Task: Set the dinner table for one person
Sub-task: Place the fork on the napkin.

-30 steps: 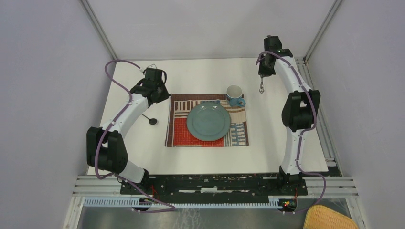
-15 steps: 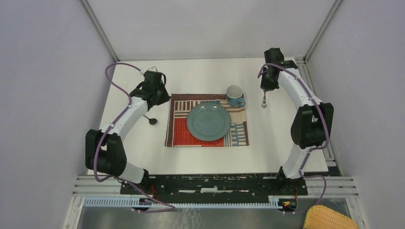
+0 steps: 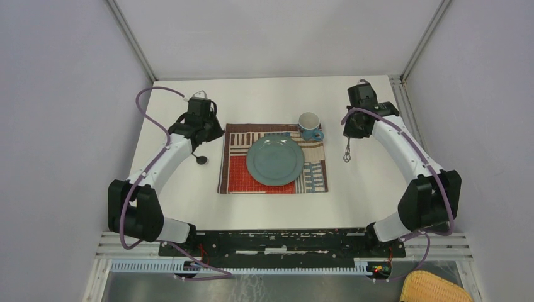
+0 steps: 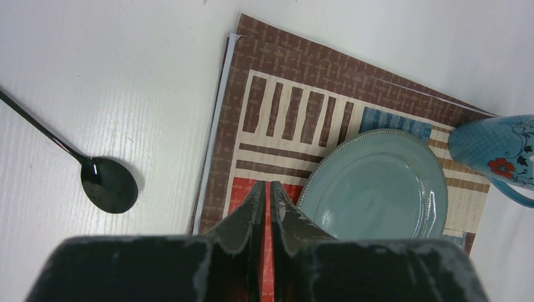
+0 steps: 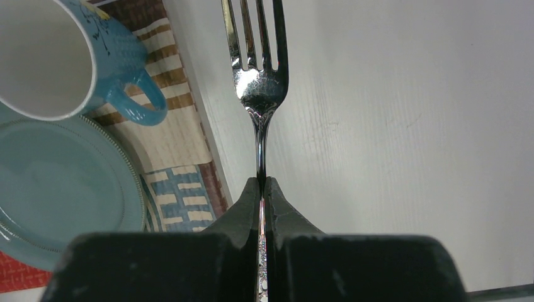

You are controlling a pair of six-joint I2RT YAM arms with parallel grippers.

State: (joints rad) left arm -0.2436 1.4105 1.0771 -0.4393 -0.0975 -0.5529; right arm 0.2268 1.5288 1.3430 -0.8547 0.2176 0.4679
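The white dinner table [image 3: 264, 100] carries a striped patchwork placemat [image 3: 236, 173] with a teal plate [image 3: 275, 160] on it and a blue cup [image 3: 308, 124] at its far right corner. A black spoon [image 3: 200, 158] lies on the table left of the placemat. My left gripper [image 3: 203, 129] is shut and empty, above the placemat's far left corner; its wrist view shows the tips [image 4: 264, 189], the spoon [image 4: 107, 182] and the plate [image 4: 378, 182]. My right gripper [image 3: 350, 133] is shut on a silver fork [image 5: 258, 82], tines pointing away from me over bare table right of the cup [image 5: 56, 56].
Metal rails [image 3: 415, 126] run along the table's right edge and grey walls close in the back and sides. A yellow basket [image 3: 434, 289] sits below the near right corner, off the table.
My right gripper has carried the fork from the far right corner toward me, now just right of the cup. My left gripper has shifted slightly.
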